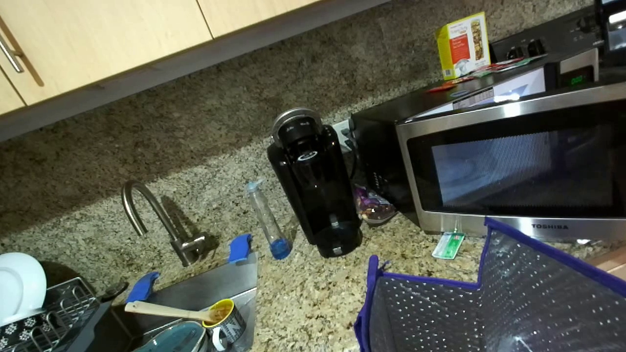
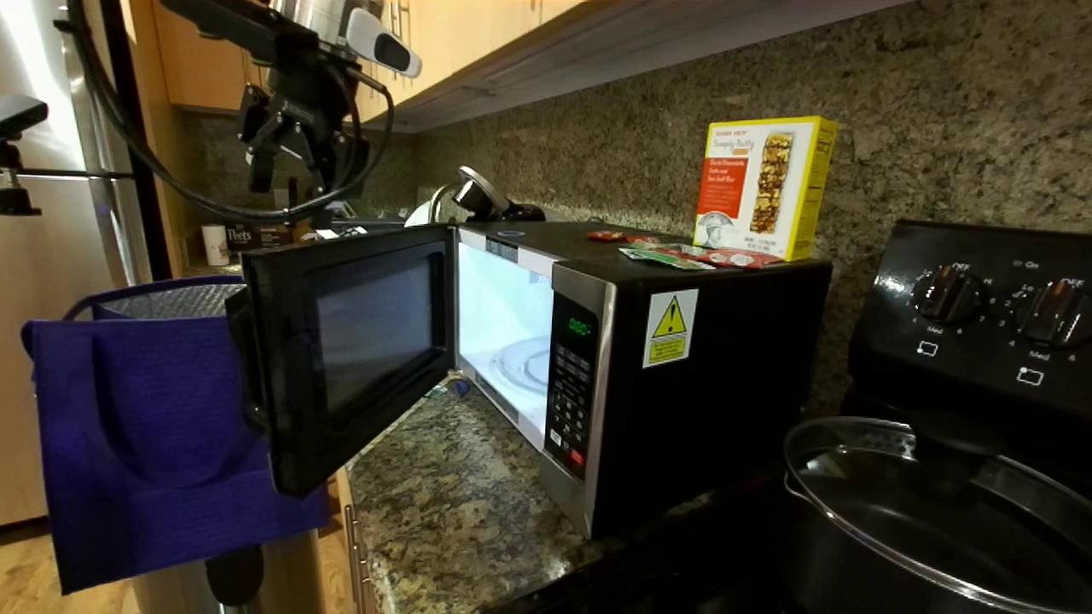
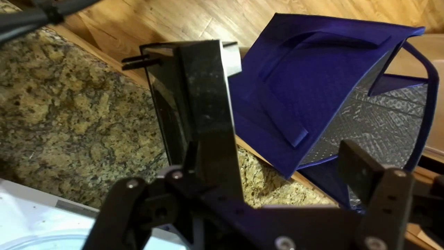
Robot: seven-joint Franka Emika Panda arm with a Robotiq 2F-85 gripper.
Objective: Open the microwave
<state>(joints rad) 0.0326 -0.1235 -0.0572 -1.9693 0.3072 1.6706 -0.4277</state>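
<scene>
The stainless-steel and black microwave (image 2: 708, 418) stands on the counter with its door swung wide open. The door (image 2: 294, 375) sticks out over the counter edge, and the lit white inside (image 2: 503, 307) with a glass turntable shows. In an exterior view I see the door's outer face (image 1: 523, 221) with the control panel behind it. In the wrist view the door's top edge (image 3: 211, 104) runs below the left finger, and part of the lit inside (image 3: 41, 215) shows. My gripper (image 2: 292, 177) is open and empty, above and apart from the door. It also shows in the wrist view (image 3: 275, 156).
A purple insulated bag (image 2: 153, 401) stands beside the door, also in the wrist view (image 3: 295, 86). A yellow box (image 2: 759, 188) and packets (image 2: 682, 255) lie on top of the microwave. A lidded pot (image 2: 930, 529) and a coffee maker (image 1: 318, 190) flank it. Cabinets hang above.
</scene>
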